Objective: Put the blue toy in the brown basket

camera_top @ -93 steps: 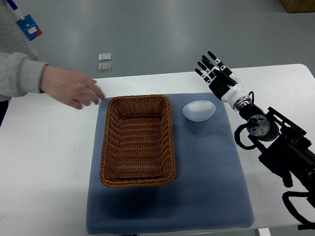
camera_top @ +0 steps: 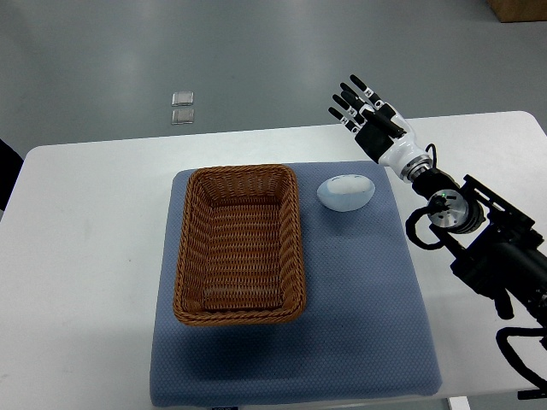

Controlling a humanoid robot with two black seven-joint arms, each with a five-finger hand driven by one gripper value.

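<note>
Blue toy: pale blue and rounded, like an egg or a dome, lying on the blue mat near its far right corner, just beside the basket's right rim at the far end; not inside the basket and not touched by any hand.
Brown basket: rectangular woven wicker, sitting on the left half of the mat with its long side running from the far edge toward the near edge; nothing shows inside it.
Blue mat: dark blue padded cloth spread across the middle of the white table, carrying both the basket and the toy.
White table: bare surface showing to the left and right of the mat.
Right hand: black fingers with a white wrist, its arm entering from the right edge; it hangs over the table's far edge, beyond and to the right of the toy, apart from it, fingers stretched out and fanned, holding nothing.
Floor: grey, beyond the table's far edge, with two small square plates lying one behind the other on it.
</note>
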